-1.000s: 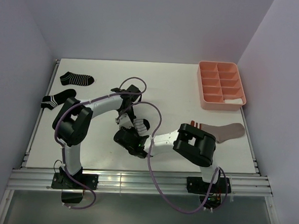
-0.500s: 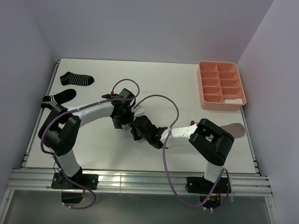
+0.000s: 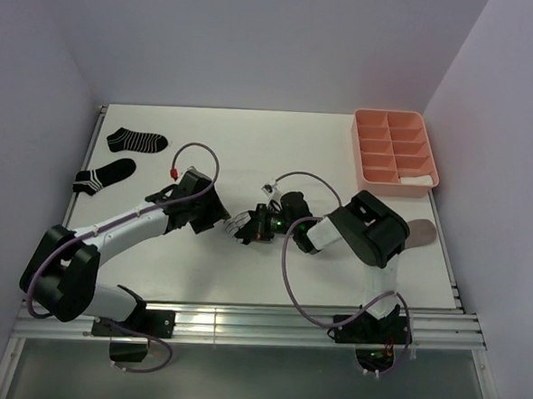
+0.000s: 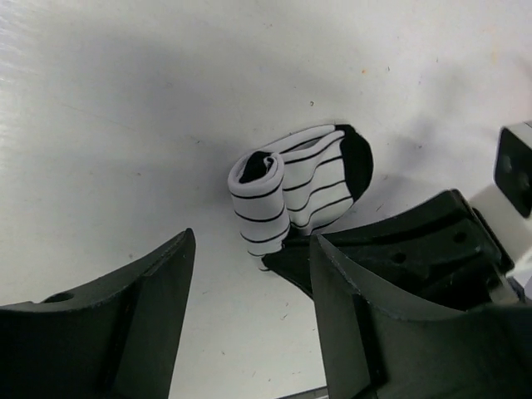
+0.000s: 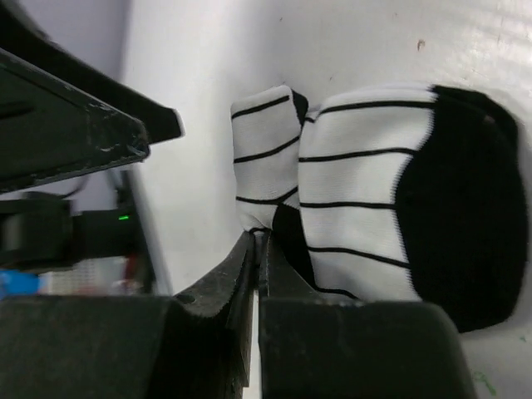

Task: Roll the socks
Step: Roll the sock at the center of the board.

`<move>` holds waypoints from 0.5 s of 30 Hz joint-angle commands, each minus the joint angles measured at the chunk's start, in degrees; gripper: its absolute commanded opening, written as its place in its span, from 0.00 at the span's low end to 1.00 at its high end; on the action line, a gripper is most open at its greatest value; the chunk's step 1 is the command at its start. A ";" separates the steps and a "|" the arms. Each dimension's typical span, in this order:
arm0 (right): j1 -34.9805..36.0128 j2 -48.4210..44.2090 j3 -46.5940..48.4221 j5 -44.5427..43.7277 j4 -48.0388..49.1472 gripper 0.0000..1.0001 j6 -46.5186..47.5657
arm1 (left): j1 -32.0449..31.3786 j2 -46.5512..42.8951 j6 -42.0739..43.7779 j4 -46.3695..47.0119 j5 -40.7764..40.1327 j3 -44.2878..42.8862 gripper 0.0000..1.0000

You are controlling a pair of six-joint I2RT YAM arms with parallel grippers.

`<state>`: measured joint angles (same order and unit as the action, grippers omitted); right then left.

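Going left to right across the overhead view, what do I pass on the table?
Nearer black striped sock → farther black striped sock → left claw → rolled white striped sock → pink tray.

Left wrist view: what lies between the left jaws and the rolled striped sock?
Bare table, plus the right gripper, its shut jaws pinching the striped sock at its near edge. The left wrist view shows it.

You had five socks: two black striped, the far sock [image 3: 136,141] and the near sock [image 3: 103,175]; one white thin-striped sock [image 3: 241,223], one taupe sock [image 3: 421,231], one plain white sock [image 3: 416,180]; and one pink tray [image 3: 389,189].
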<state>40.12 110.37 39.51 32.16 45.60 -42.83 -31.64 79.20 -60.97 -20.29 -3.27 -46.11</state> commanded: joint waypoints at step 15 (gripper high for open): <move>-7.95 16.81 -5.05 15.74 26.38 0.00 -27.21 | 0.17 2.80 -0.99 13.52 6.87 6.99 0.56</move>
<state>33.08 124.09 36.18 47.48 73.08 -68.05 -31.48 81.25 -61.30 -10.59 2.07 -39.97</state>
